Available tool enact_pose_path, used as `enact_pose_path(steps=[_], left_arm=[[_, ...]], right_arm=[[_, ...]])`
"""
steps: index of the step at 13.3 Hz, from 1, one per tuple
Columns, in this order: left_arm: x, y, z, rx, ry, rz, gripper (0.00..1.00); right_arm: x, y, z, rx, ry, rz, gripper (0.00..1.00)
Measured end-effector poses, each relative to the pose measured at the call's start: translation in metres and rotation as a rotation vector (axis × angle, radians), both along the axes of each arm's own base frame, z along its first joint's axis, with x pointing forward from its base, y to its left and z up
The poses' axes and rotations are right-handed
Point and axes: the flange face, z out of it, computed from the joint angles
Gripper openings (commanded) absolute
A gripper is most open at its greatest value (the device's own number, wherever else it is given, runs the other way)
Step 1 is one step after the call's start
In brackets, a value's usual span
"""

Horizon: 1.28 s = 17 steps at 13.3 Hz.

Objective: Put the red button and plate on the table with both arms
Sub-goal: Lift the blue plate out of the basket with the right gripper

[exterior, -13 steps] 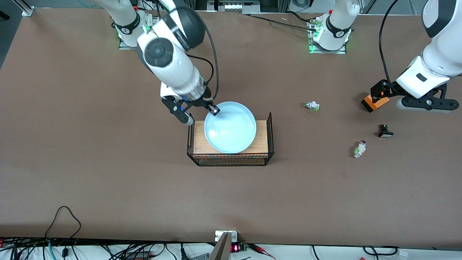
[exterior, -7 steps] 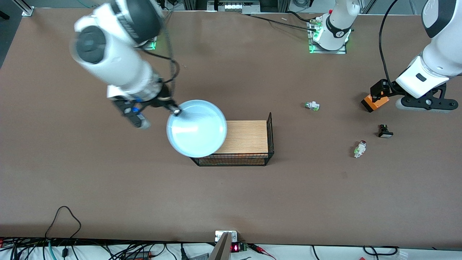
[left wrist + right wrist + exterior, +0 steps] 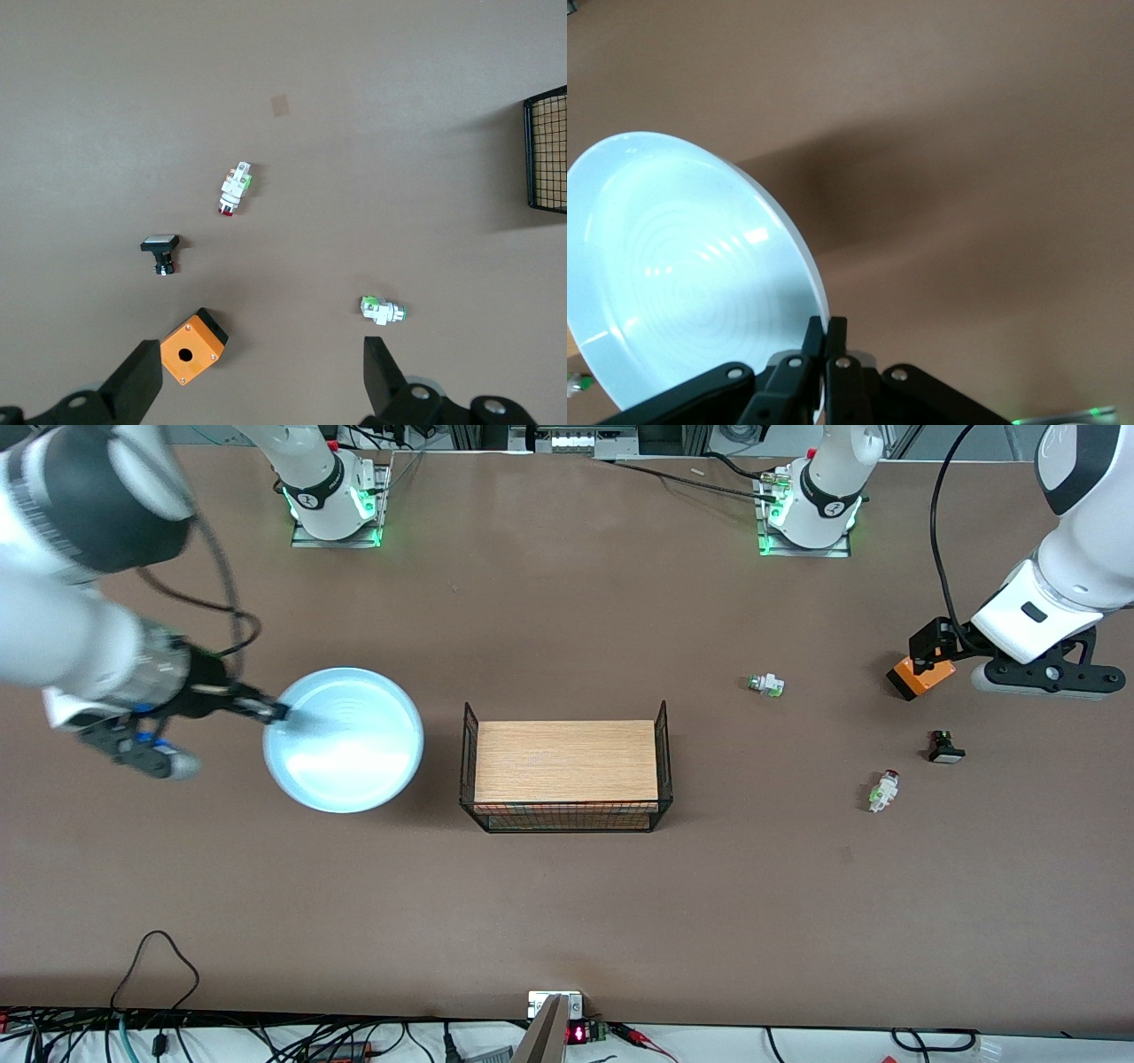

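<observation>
The right end effector (image 3: 270, 710), at the right arm's end of the matte brown counter (image 3: 567, 903), is clenched on the rim of the round, shallow, pale-blue plate (image 3: 344, 740). In the right wrist view the plate (image 3: 691, 274) tilts above the counter with a shadow under it, so it appears to be carried, not yet set down. It hangs over bare counter beside the black wire basket with a wooden bottom (image 3: 567, 772), toward the right arm's end.

Toward the left arm's end lie a small white switch with a green end (image 3: 765, 685), then the tiny red button with a white blocky body (image 3: 883, 790), nearer the front edge, then a black piece with a white cap (image 3: 945, 747) and an orange box (image 3: 920, 676). The left end effector (image 3: 257, 376) waits with its fingers spread wide, grasping nothing, over the counter by the orange box.

The step in hand looks like placing the plate. Next, the right arm likely needs to lower and level the plate, then release. The left arm would then have to reach the red button, picking it rather than its green-ended look-alike.
</observation>
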Motion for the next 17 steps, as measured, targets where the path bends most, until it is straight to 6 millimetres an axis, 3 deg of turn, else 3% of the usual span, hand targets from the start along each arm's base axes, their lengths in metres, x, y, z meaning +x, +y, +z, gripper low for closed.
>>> enact_pose_path(steps=[3,6,9,12,16,17], left_arm=[[0.0,0.0,0.002,0.0,-0.003,0.0,1.0],[0.003,0.001,-0.004,0.0,0.007,0.002,1.0],[0.014,0.011,-0.006,-0.002,0.006,0.021,1.0],[0.019,0.011,-0.002,-0.003,-0.004,0.022,1.0],[0.019,0.003,0.001,-0.004,-0.007,0.008,1.0],[0.018,0.003,0.001,-0.003,-0.003,0.007,1.0]], right_arm=[[0.004,-0.067,-0.028,0.019,0.032,0.154,0.0],[0.001,-0.11,-0.082,0.001,0.07,0.287,0.0],[-0.007,-0.153,-0.151,-0.007,0.037,0.366,0.0],[-0.031,-0.187,-0.227,0.001,-0.013,0.426,0.0],[-0.08,-0.213,-0.315,0.011,-0.062,0.498,0.0],[-0.09,-0.217,-0.332,0.017,-0.07,0.524,0.13]])
